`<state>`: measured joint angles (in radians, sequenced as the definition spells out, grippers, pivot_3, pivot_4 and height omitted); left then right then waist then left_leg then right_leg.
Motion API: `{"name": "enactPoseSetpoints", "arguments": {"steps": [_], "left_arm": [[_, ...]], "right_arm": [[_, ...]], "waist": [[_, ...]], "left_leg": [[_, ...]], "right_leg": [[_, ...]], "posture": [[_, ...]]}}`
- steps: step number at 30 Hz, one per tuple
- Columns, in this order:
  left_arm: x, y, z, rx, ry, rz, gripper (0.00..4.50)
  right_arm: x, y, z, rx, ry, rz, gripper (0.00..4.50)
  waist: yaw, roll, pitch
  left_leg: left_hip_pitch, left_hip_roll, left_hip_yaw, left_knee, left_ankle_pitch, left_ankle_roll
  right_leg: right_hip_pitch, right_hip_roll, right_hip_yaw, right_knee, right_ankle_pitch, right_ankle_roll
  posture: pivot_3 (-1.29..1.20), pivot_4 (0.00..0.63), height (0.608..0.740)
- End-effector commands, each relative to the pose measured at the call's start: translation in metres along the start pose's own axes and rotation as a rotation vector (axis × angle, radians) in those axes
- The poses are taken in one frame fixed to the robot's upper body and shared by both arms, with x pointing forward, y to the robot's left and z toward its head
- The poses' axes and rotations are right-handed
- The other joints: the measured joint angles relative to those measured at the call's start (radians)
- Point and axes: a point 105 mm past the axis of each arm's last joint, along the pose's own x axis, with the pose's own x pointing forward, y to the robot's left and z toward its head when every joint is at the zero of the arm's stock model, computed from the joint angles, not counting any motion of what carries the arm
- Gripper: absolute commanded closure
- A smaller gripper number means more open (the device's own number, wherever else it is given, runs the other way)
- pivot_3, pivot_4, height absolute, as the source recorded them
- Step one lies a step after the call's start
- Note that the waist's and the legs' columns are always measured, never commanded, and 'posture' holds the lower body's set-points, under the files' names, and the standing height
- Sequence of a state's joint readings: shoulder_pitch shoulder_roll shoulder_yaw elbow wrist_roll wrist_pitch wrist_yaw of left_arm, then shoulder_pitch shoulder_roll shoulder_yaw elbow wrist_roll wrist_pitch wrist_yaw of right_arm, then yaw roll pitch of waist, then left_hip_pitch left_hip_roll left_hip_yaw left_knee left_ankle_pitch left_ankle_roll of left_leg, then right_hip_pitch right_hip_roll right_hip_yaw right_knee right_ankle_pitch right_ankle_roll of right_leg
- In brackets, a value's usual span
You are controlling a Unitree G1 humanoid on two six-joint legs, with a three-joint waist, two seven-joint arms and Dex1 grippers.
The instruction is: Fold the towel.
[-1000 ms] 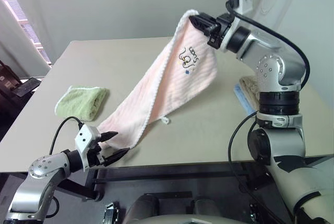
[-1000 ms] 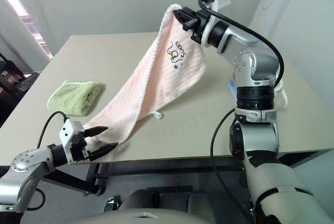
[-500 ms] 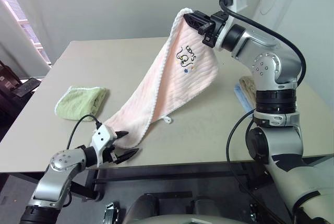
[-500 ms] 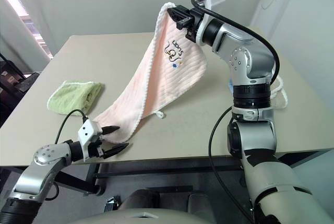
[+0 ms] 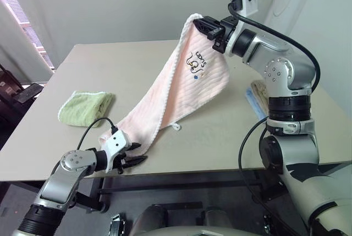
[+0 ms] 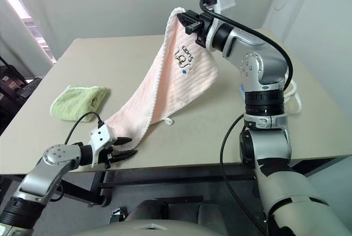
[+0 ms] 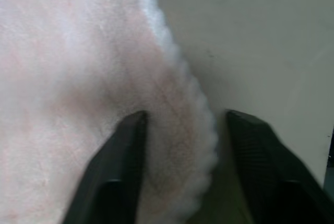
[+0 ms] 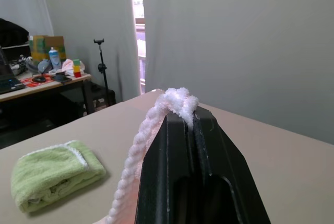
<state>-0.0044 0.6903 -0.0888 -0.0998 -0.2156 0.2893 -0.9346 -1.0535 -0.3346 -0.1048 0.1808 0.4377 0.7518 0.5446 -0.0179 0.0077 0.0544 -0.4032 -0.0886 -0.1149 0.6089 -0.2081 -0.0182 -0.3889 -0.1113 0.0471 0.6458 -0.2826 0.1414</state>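
The pale pink terry-cloth towel [image 5: 176, 90] hangs from the right gripper [image 5: 208, 26], clamped on its top corner, down to the beige table [image 5: 220, 131]. The left gripper [image 5: 133, 153] has moved in from the table's edge, its fingers [image 7: 122, 156] now half-closed around the towel's lower white-edged corner.

Pale pink terry-cloth towel [image 5: 181, 90] (fluffy white edging), matt beige table [image 5: 110, 65], nubby green cloth [image 5: 85, 108]

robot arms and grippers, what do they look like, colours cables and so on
Both arms are silver-grey metal with rounded black joints. Each ends in a two-fingered black gripper: left gripper, right gripper. A white camera block sits on each wrist, and a black cable loops along each arm.
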Motion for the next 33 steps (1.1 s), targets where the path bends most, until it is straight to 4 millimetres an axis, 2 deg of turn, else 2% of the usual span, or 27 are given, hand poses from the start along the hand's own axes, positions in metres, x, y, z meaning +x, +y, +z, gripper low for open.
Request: {"name": "enactPoseSetpoints", "arguments": {"steps": [1,4,6,10,15,18,21,23,27,29,33], "left_arm": [[-0.012,0.013,-0.012,-0.035,0.066,0.056,3.33],[-0.019,0.017,-0.012,-0.054,0.067,0.062,4.42],[-0.027,0.017,-0.008,-0.076,0.047,0.047,4.47],[-0.051,0.033,0.026,-0.129,-0.104,0.094,4.47],[-0.099,0.073,0.056,-0.153,-0.220,0.244,4.47],[-0.115,0.103,0.072,-0.117,-0.273,0.357,4.47],[-0.114,0.138,0.087,-0.086,-0.316,0.483,4.47],[-0.110,0.164,0.098,-0.089,-0.353,0.567,4.47],[-0.095,0.213,0.124,-0.080,-0.402,0.757,4.47],[-0.089,0.226,0.140,-0.086,-0.441,0.821,4.47],[-0.076,0.237,0.171,-0.065,-0.470,0.917,4.47]], "right_arm": [[-0.003,0.006,0.017,-0.033,-0.060,0.008,4.50],[-0.004,0.005,0.014,-0.029,-0.060,0.003,4.50],[-0.004,0.003,0.012,-0.026,-0.058,-0.005,4.50],[-0.009,-0.006,0.006,-0.028,-0.043,-0.042,4.50],[-0.029,-0.035,-0.006,-0.065,-0.017,-0.151,4.50],[-0.045,-0.059,-0.016,-0.079,0.021,-0.245,4.50],[-0.053,-0.079,-0.023,-0.002,0.052,-0.303,4.50],[-0.055,-0.092,-0.026,-0.043,0.055,-0.356,4.50],[-0.047,-0.106,-0.038,-0.101,0.076,-0.418,4.50],[-0.041,-0.113,-0.045,-0.107,0.080,-0.447,4.50],[-0.029,-0.121,-0.051,-0.143,0.072,-0.498,4.50]], "waist": [[-0.002,0.000,0.000],[-0.005,0.000,0.000],[-0.011,0.000,0.000],[-0.024,0.000,0.000],[-0.021,-0.001,0.001],[-0.017,-0.001,0.001],[-0.015,-0.001,0.001],[-0.014,-0.001,0.001],[-0.017,-0.003,0.002],[-0.026,-0.006,0.003],[-0.034,-0.008,0.004]], "left_leg": [[0.001,0.000,0.000,0.000,0.000,0.000],[0.006,0.000,-0.001,-0.001,0.000,-0.001],[0.007,0.000,-0.001,-0.001,0.000,0.000],[0.007,0.000,-0.001,-0.003,0.000,0.000],[0.005,0.000,-0.001,-0.003,0.000,0.000],[0.005,-0.001,-0.001,-0.002,0.000,0.000],[0.006,-0.002,0.000,-0.001,0.000,0.000],[0.007,-0.001,-0.001,-0.001,0.000,0.000],[0.007,-0.003,0.000,0.000,0.001,-0.001],[0.007,-0.004,0.000,-0.001,0.002,-0.001],[0.002,-0.004,0.000,-0.003,0.002,-0.002]], "right_leg": [[0.000,0.000,0.000,0.001,0.000,-0.001],[0.001,0.000,0.000,0.001,0.001,-0.003],[0.001,0.000,0.000,0.001,0.001,-0.003],[-0.001,0.000,0.000,0.001,0.001,-0.003],[-0.002,-0.001,0.000,0.001,0.001,-0.003],[-0.001,-0.001,-0.001,0.000,0.001,-0.003],[0.000,-0.002,0.000,0.000,0.001,-0.003],[0.001,-0.001,-0.001,0.000,0.002,-0.003],[0.002,0.000,-0.001,0.001,0.003,0.001],[0.002,0.000,0.000,0.001,0.004,0.003],[-0.001,-0.001,0.000,0.001,0.005,0.004]], "posture": [[0.00,0.000,0.740],[0.00,0.000,0.740],[0.00,0.000,0.740],[0.00,0.000,0.740],[0.00,0.000,0.740],[0.00,0.000,0.740],[0.00,0.000,0.740],[0.00,0.000,0.740],[0.00,0.000,0.740],[0.00,0.000,0.740],[0.00,0.000,0.740]]}}
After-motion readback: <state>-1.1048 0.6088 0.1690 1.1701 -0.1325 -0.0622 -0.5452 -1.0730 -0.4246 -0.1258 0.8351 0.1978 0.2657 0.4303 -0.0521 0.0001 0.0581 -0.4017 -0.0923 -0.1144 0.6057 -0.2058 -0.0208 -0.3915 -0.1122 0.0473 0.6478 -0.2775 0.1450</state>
